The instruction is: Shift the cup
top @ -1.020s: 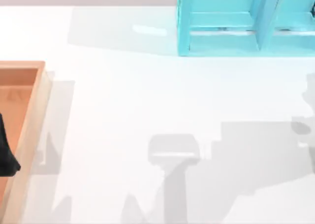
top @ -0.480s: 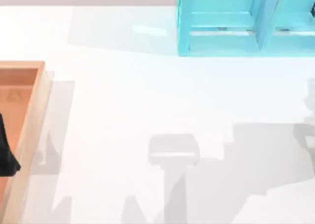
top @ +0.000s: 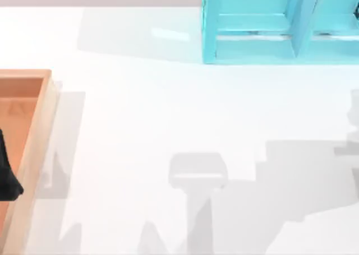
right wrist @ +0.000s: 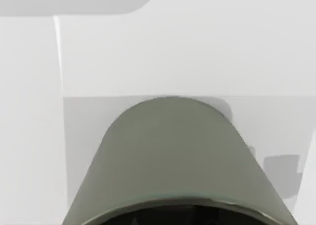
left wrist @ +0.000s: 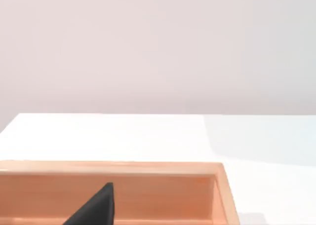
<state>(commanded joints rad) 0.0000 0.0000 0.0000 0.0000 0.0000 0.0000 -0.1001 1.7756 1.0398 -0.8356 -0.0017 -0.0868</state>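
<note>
My left gripper (top: pixel 7 174) sits at the far left edge of the top view, a dark tapered shape low on that side. In my left wrist view one dark fingertip (left wrist: pixel 96 207) pokes in at the near edge. Can't tell how the fingers stand. My right arm: off past the right side.

You are looking at a rendered simulation tabletop, not a real room: a plain white table (top: pixel 146 115) with flat grey shadows, a blank pale wall (left wrist: pixel 158 47) behind it, a turquoise shelf unit (top: pixel 280 25) at the far edge and a wooden tray (top: pixel 33 148) at the left
</note>
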